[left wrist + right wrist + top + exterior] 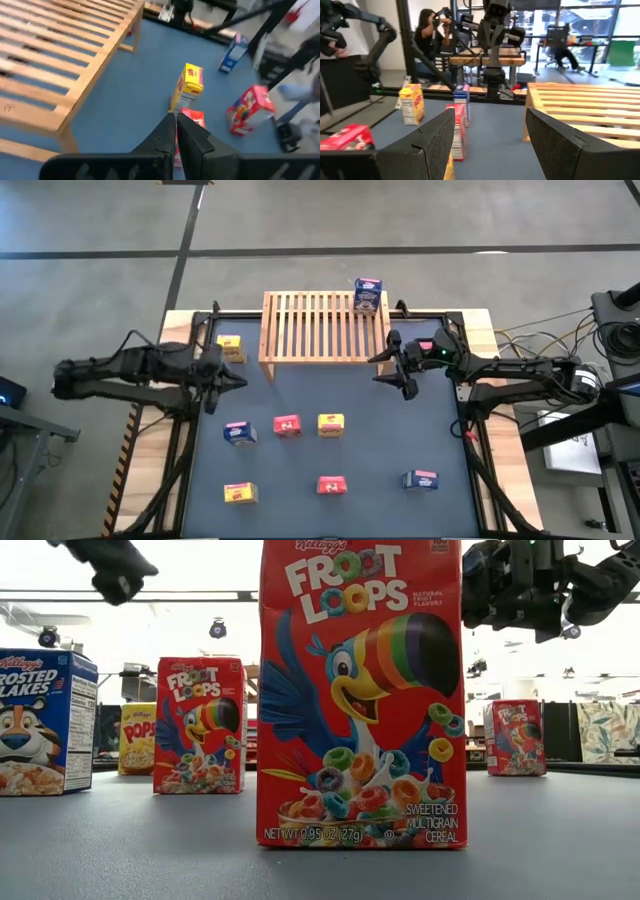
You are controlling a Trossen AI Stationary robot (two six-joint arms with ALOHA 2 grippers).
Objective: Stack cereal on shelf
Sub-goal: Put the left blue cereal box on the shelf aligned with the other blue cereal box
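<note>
The shelf (315, 326), a light-wood slatted rack, stands at the table's far middle. One blue cereal box (368, 295) stands at its far right corner. A yellow box (230, 348) stands just left of the shelf. Several more boxes stand on the blue tabletop: blue (239, 432), red (287, 425) and yellow (331, 424) in a row, then yellow (238, 493), red (331, 485) and blue (420, 479) nearer the front. My left gripper (222, 376) hangs shut and empty above the table, left of the shelf. My right gripper (393, 366) is open and empty, just right of the shelf's near corner.
Black frame rails run along the table's left and right sides (180, 440). A small red thing (425, 346) shows beside the right arm's wrist. Between the shelf and the box row lies bare tabletop (330, 385). People show in the room beyond the table (427, 30).
</note>
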